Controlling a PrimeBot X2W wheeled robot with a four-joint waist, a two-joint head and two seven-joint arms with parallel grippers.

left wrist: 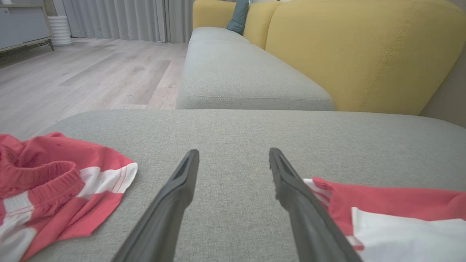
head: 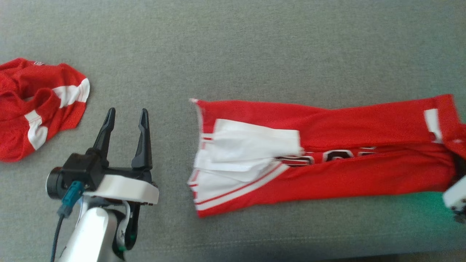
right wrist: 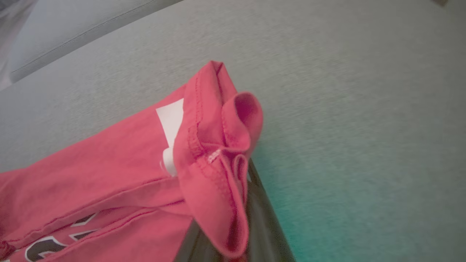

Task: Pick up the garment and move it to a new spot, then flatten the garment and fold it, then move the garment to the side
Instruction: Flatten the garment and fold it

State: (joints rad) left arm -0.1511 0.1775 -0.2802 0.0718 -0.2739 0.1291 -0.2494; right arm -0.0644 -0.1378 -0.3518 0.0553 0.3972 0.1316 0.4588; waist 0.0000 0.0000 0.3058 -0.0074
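red garment (head: 327,153) lies on the grey sofa cushion (head: 233,47) as a long narrow strip, sides already folded in, white striped end toward the middle of the head view and the other end at its right edge. right gripper (right wrist: 258,203) is closed tight on that right-hand end, with a bunched hem corner pinched between the dark fingers. left gripper (head: 127,111) is wide open and holds nothing; it hovers over bare cushion between the strip and a crumpled pair of red shorts (head: 36,105), touching neither. my read: we're in the fold step, lengthwise fold done, cross fold pending. next move probably needs the right end lifted and carried over toward the white end, kept level so the layers don't slide apart. the left gripper could pin the white end, though it's well apart from it now. writing: black, white-outlined characters run along the centre crease, half tucked in, looks like round shapes, not readable. white patch near the gripped end, no legible text. no brand visible.
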